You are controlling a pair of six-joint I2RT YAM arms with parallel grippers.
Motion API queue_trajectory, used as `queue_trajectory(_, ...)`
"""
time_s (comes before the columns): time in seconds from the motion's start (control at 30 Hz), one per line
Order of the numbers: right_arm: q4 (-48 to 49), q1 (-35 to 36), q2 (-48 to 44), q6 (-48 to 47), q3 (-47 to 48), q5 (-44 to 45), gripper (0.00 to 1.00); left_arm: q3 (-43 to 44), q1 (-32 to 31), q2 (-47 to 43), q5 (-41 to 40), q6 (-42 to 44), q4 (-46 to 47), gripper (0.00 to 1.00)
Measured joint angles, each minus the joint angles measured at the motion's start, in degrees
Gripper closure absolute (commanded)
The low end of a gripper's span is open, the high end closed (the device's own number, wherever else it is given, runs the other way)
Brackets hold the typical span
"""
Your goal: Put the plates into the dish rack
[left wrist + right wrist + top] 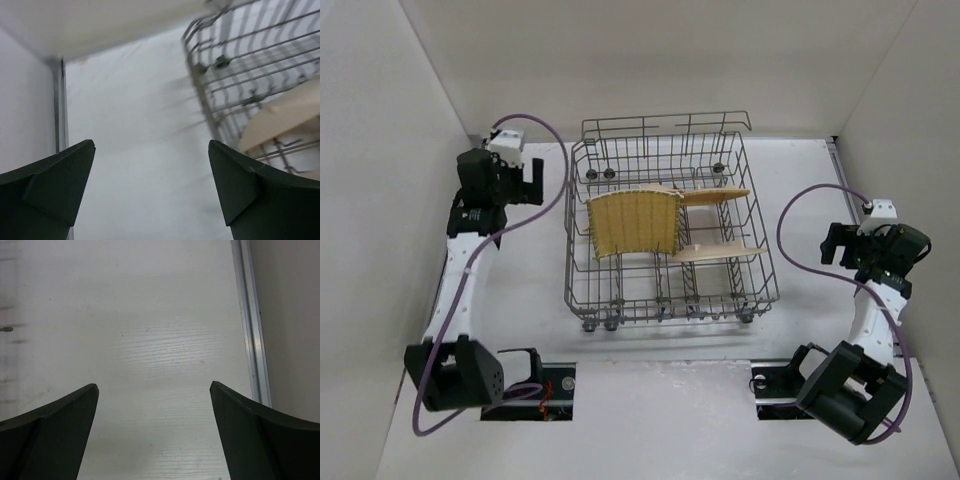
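Observation:
The grey wire dish rack stands in the middle of the table. A yellow grid-ribbed plate stands upright in its left half; I cannot separate a second yellow one behind it. Two pale orange plates stand edge-on to its right, one at the back and one nearer. My left gripper is open and empty, left of the rack's back corner. In the left wrist view it is over bare table, with the rack and a plate at right. My right gripper is open and empty, right of the rack.
White walls close in the table on the left, back and right. A metal rail runs along the right wall's foot, and another along the left wall. Both arm bases sit at the near edge.

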Motion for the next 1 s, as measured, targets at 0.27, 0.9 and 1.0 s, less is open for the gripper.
queue_trajectory(0.27, 0.66, 2.36, 3.52, -0.17, 0.85, 4.83, 0.0, -1.36, 15.58, 15.17, 1.66, -8.41, -3.54, 0.0)
queue_trajectory(0.9, -3.23, 2.95, 16.17, 2.78, 7.23, 11.5, 0.0, -14.84, 17.16, 20.04, 4.02, -8.96, 4.48, 0.0)
queue_trajectory(1.0, -3.26, 2.95, 16.17, 2.78, 7.23, 11.63, 0.0, -14.84, 17.27, 20.04, 4.13, -8.9, 5.03, 0.0)
